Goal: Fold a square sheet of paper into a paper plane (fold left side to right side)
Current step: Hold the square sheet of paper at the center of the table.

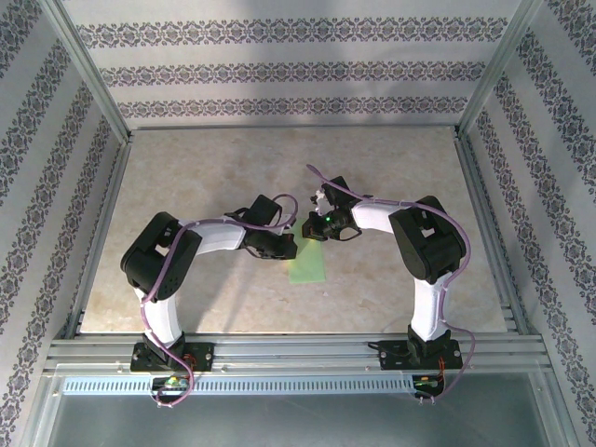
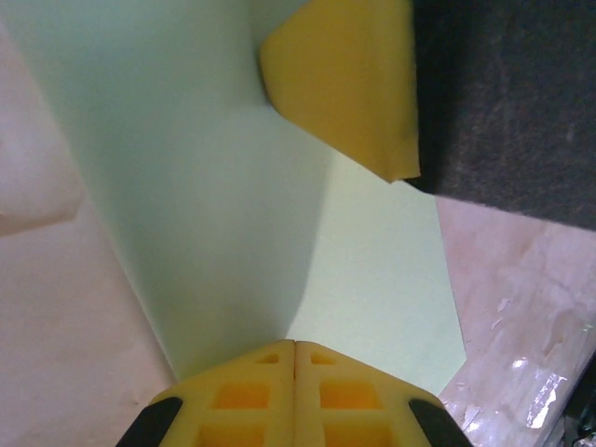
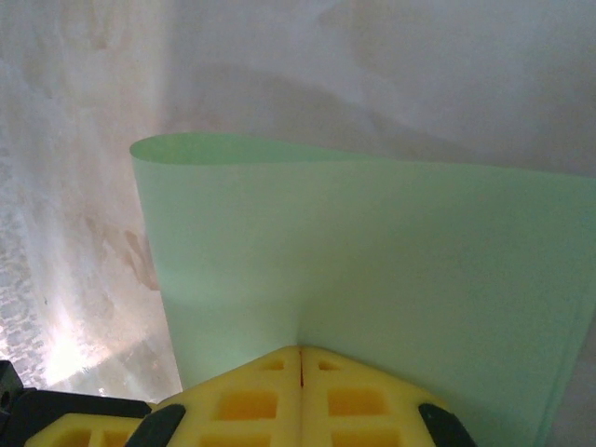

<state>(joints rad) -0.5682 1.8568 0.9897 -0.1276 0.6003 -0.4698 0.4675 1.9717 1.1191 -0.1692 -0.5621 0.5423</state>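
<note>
Pale green, the square sheet of paper (image 1: pixel 308 265) lies near the middle of the table (image 1: pixel 186 177), slightly toward its near edge. One side is bent over in a soft, rounded curl. No pressed crease shows, and no dart shape. The left end effector (image 2: pixel 295 363) and right end effector (image 3: pixel 300 365) are both closed, tips against the sheet; whether either pinches a layer, I cannot tell. Assessment: the first fold is in progress, with creasing and all later folds outstanding.
</note>
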